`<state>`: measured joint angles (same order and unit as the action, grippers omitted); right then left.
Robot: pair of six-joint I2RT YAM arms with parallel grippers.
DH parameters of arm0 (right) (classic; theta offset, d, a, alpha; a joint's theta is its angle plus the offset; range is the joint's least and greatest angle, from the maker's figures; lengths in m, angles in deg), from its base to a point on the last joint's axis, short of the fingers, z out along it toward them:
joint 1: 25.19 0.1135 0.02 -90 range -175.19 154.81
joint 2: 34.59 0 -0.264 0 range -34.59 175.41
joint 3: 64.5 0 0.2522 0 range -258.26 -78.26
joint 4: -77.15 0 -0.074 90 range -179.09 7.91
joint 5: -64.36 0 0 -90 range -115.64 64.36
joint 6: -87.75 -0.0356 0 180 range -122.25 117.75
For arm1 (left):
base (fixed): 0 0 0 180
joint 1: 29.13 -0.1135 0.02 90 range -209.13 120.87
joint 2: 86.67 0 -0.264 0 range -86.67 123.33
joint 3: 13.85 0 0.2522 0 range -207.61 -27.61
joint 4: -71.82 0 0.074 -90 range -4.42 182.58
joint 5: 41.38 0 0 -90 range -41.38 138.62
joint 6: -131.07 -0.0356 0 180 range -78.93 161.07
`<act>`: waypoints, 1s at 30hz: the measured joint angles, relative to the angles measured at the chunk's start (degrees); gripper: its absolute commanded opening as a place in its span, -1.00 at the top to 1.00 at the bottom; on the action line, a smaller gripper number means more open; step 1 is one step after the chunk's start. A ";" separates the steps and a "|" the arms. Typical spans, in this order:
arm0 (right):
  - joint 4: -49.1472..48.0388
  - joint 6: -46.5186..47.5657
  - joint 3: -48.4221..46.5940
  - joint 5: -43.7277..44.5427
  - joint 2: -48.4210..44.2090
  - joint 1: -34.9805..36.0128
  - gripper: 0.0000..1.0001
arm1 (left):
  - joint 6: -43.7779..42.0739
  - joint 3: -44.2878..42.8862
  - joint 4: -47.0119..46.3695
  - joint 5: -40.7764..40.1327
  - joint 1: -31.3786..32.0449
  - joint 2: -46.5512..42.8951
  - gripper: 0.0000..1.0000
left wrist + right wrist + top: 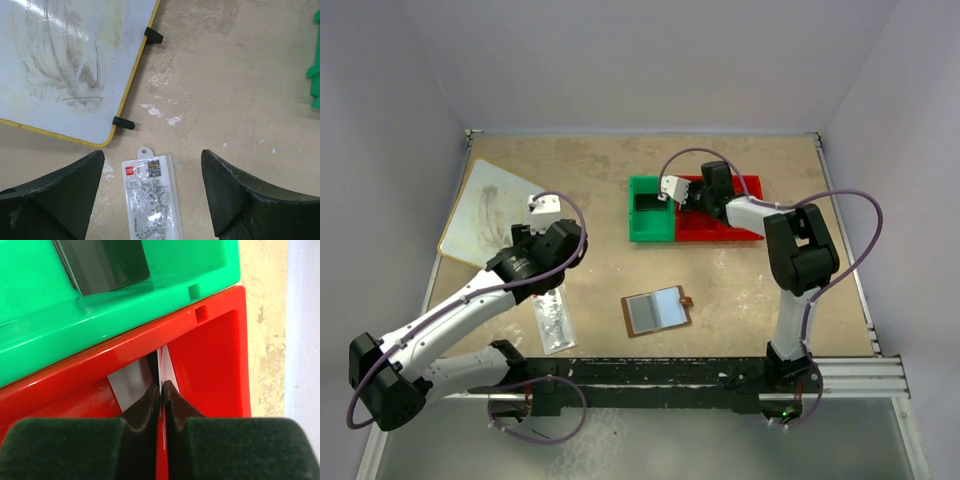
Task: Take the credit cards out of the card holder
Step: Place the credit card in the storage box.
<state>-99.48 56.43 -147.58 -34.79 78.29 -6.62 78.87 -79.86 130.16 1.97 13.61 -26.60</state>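
Inside the red bin (215, 355), right wrist view: right gripper (161, 390) pinched on a thin pale card (165, 367), edge-on, beside the green bin (100, 315) | top view only: wallet (658, 310) lies open mid-table, well apart from both | left wrist view: left gripper (152, 155) spread wide above a packet (152, 200)

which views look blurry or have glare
Right wrist: the fingers are out of focus, the credit card between them only an edge-on sliver, glare streaks on the green bin. Left wrist: sharp, glare on the white board and packet, packet print legible. Top external: soft, faint shadows.
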 measured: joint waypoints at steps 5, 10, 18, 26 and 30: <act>2.05 0.09 -0.66 -1.01 0.22 -0.59 0.44 | -0.15 0.00 -0.15 0.31 -0.37 0.35 -0.50; 3.78 0.09 -0.85 -0.96 0.31 -1.42 0.38 | -0.20 0.00 -0.20 0.70 -0.37 0.48 -0.50; 5.40 -0.17 -1.40 -0.85 0.31 -1.77 0.11 | -0.61 0.00 -0.33 1.33 -0.37 0.87 -0.48; 6.93 -0.68 -3.04 -0.68 0.33 -1.86 0.06 | -1.01 0.00 -0.35 1.73 -0.37 1.44 -0.47; 7.15 -1.73 -3.04 -0.42 0.33 -1.86 0.05 | -1.03 0.00 -0.35 2.01 -0.37 1.97 -0.46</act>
<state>-92.33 54.70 -150.62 -35.21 78.62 -8.48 77.84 -79.86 129.81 3.98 13.24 -24.63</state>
